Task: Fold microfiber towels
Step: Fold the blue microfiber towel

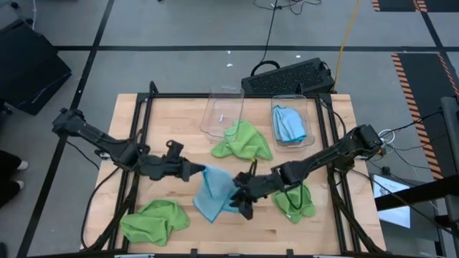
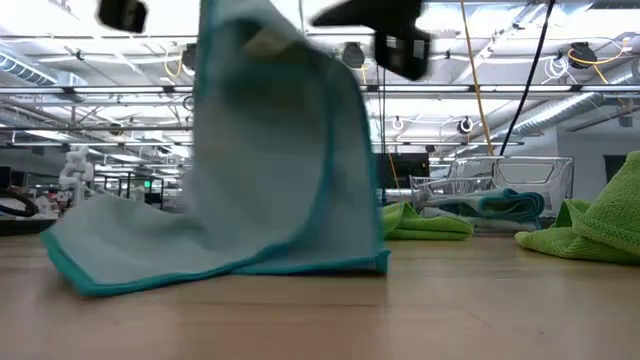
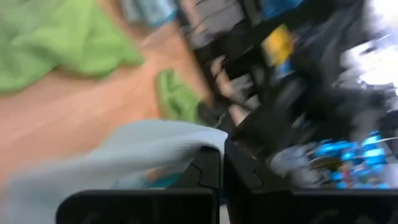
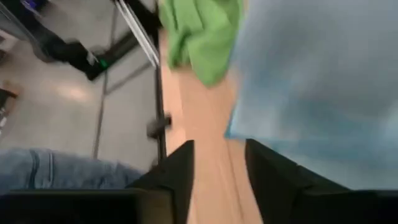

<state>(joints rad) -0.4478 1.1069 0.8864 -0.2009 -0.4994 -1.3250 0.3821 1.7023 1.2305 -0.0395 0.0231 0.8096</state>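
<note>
So the light blue microfiber towel (image 1: 213, 192) hangs mid-worktop near the front edge, pinched at its top corner by the left gripper (image 1: 195, 170), fingers shut. The right gripper (image 1: 244, 203) sits just beside its right edge, fingers parted, holding nothing.

Light blue towel (image 1: 213, 192) with teal edging between the dark pincers; lime green towels (image 1: 242, 141) around them; pale wood tabletop (image 1: 179, 122); black boxy case
</note>
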